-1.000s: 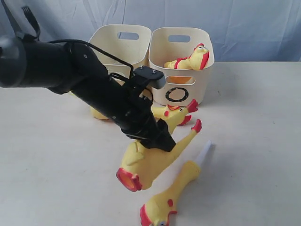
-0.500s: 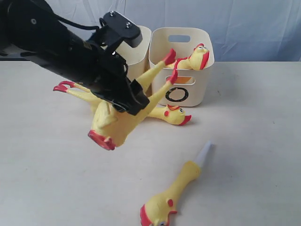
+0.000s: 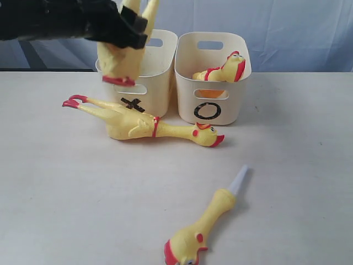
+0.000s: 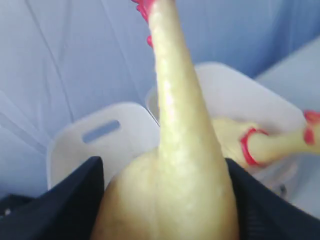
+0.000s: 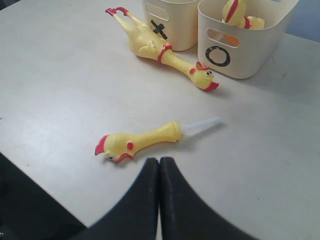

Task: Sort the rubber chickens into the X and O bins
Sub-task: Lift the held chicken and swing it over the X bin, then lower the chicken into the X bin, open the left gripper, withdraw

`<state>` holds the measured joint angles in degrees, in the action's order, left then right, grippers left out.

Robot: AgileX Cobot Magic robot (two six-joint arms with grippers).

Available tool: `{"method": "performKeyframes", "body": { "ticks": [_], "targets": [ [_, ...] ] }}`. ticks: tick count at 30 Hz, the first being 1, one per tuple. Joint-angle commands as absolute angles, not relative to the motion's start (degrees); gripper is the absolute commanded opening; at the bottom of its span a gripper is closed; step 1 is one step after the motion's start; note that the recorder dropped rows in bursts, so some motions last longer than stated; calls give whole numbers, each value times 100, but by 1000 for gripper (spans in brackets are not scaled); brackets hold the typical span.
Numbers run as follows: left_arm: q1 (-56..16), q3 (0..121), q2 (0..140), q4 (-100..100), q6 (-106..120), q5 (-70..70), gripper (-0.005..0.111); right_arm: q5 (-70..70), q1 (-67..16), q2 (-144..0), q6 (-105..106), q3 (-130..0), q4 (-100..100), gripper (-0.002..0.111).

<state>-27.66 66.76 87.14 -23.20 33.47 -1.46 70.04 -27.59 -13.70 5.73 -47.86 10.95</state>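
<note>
My left gripper (image 3: 124,25) is part open around a yellow rubber chicken (image 3: 118,61) and holds it in the air just above the X bin (image 3: 165,74), legs pointing up. In the left wrist view its black fingers (image 4: 75,200) press both sides of the chicken's body (image 4: 175,165). The O bin (image 3: 234,105) holds one chicken (image 3: 223,69). A whole chicken (image 3: 132,122) lies on the table in front of the X bin. A shorter chicken with a white tube end (image 3: 207,223) lies near the front. My right gripper (image 5: 159,162) is shut and empty, hovering near that short chicken (image 5: 140,140).
The two cream bins stand side by side at the back of the pale table (image 3: 287,165), against a blue cloth backdrop (image 3: 298,33). The table's near edge (image 5: 45,180) shows in the right wrist view.
My left arm has lifted the chicken off the table and carried it up and back, from in front of the bins to above the X bin. The other chickens stayed put.
</note>
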Motion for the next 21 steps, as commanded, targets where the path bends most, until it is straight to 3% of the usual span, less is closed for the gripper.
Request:
{"method": "performKeyframes", "body": {
  "ticks": [1,12,21],
  "targets": [
    [-2753,6694,8958,-2459,3311,1368,0,6996,-2744,-1341,575,-4765,1108,-1],
    [-2753,6710,10131,-1248,3333,3824,0,6954,-2744,-1341,575,-4765,1107,-1],
    [-2402,7188,10914,-1413,2861,3943,0,6954,-2744,-1341,575,-4765,1093,-1]
  ]
}}
